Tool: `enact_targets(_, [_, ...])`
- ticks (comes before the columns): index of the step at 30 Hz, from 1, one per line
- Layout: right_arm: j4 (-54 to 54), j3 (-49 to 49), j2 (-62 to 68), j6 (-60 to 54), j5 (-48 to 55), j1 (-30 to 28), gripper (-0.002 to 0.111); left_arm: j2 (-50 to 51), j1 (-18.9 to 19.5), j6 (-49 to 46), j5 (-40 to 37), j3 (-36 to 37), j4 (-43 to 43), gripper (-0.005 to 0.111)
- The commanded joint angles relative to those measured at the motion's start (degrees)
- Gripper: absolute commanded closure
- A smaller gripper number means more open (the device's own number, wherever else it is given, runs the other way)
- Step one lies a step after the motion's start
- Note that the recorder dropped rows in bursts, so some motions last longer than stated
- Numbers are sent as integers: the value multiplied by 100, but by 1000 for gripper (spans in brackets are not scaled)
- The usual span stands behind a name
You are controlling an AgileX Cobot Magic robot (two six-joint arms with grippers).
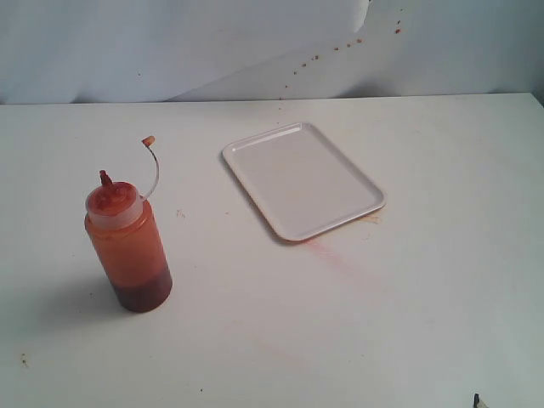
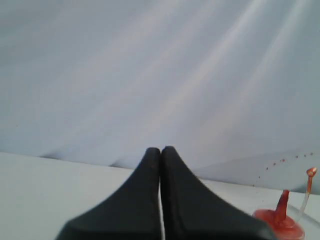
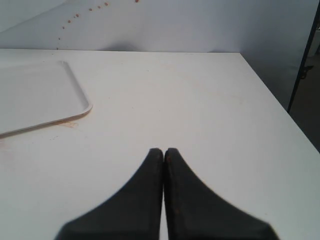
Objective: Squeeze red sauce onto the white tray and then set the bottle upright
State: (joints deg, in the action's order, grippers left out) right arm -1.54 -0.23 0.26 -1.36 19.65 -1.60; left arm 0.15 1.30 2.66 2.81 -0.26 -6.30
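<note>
At lower left of the exterior frame: squeeze bottle (image 1: 127,246), upright on the white bench (image 1: 408,297), translucent orange-red, darker at the base, pointed nozzle uncovered, tethered cap (image 1: 148,141) arcing up on its thin strap to the upper right of the nozzle

Right of centre, well apart from the bottle: white tray (image 1: 302,180), flat on the bench, turned at an angle to the bench edge; faint pinkish smear (image 1: 327,251) on the bench just beside its lowest corner

Toward upper right: red specks (image 1: 340,47) scattered in a line across the pale backdrop (image 1: 170,42)

Seen from the left wrist: left claw (image 2: 160,150) closed tight, black fingers pressed together, nothing between them, aimed at the backdrop; bottle's nozzle and cap close by, untouched

Seen from the right wrist: right claw (image 3: 163,151) likewise closed and empty, above bare bench, tray corner ahead and well apart from it
</note>
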Motion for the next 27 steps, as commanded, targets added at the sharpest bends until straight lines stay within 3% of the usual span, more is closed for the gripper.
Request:
enact_targets(1, [-36, 23, -26, 4, -7, -33, 108, -15, 1, 18, 332, 26, -74, 106])
enact_targets(10, [-36, 23, -26, 4, -7, -33, 108, -15, 1, 135, 683, 26, -74, 106])
enact_targets(15, [-36, 23, -26, 4, -7, -33, 108, -15, 1, 1696, 1147, 26, -46, 106])
enact_targets(18, [-36, 23, -26, 4, -7, -33, 108, -15, 1, 1806, 1720, 26, 290, 106])
enact_targets(22, [-36, 23, -26, 4, -7, -33, 108, -15, 1, 1828, 3060, 26, 996, 106])
enact_targets(27, [-36, 23, -26, 4, -7, -33, 108, 208, 1, 1783, 3430, 20, 1435, 106])
